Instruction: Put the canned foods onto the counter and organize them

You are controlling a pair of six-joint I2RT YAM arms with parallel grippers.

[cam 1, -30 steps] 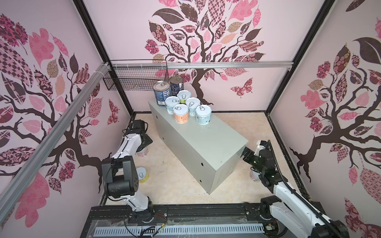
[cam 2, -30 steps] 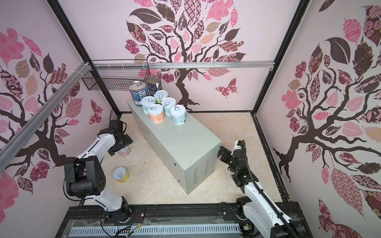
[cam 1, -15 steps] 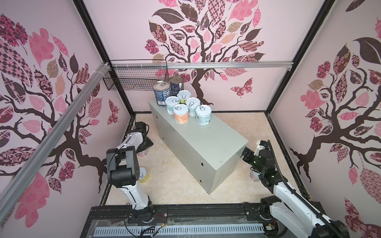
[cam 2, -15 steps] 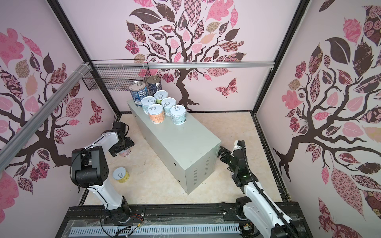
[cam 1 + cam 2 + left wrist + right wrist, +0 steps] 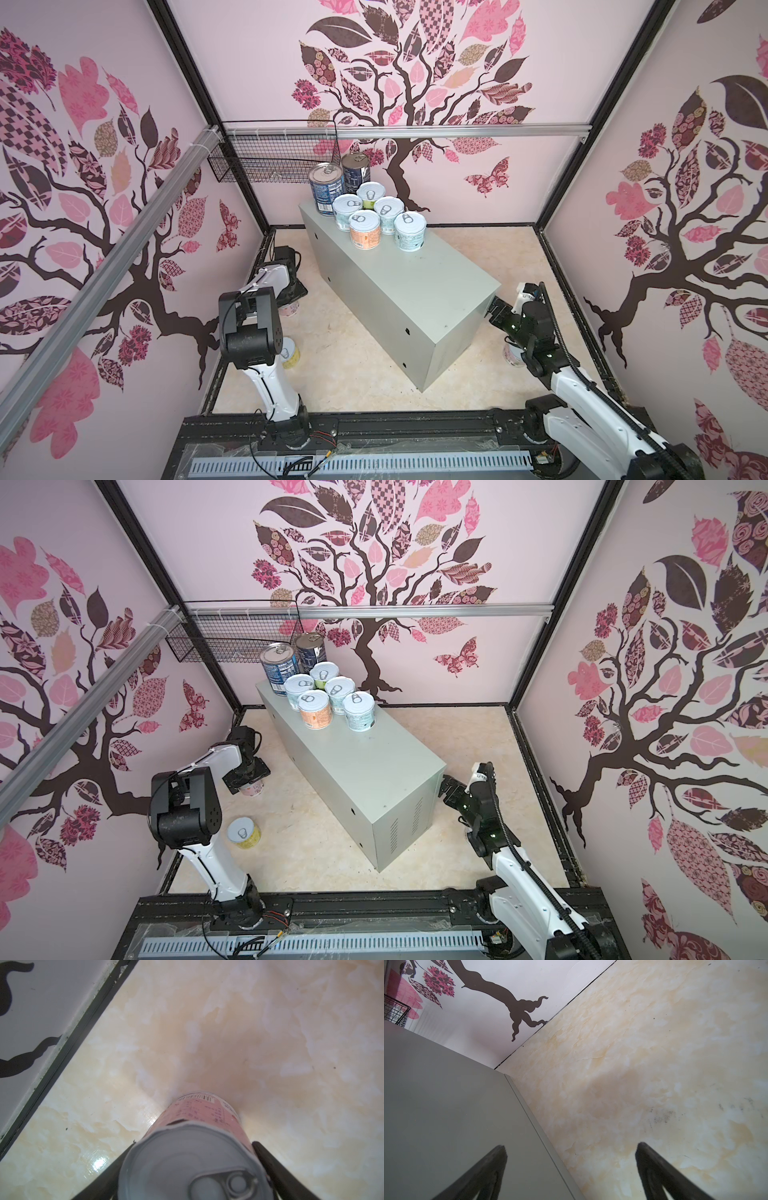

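Both top views: a long pale grey-green metal box, my desk (image 5: 415,282), runs diagonally across the marbled beige floor (image 5: 345,361). Seven cans cluster at its far end: two tall dark-blue cans (image 5: 327,188) and five short white-lidded pastel cans (image 5: 365,226). A short yellow-labelled can (image 5: 243,833) stands on the floor near the left arm's base. Another short can (image 5: 513,355) sits half hidden behind the right arm. The left gripper (image 5: 248,776) hangs low over a short pink-labelled can (image 5: 253,791) on the floor beside the desk's long side.

Left wrist view: the pink-labelled can (image 5: 199,1111) stands upright between the two dark fingers (image 5: 270,1159). They flank it closely, but I cannot tell whether they press it.

Right wrist view: the right gripper (image 5: 571,1145) is spread wide and empty, poised at the desk's edge.

I judge the can rigid and fairly weighty if full (its label looks slick). I would hold its side wall at mid-height, under the lid rim, and keep it upright.
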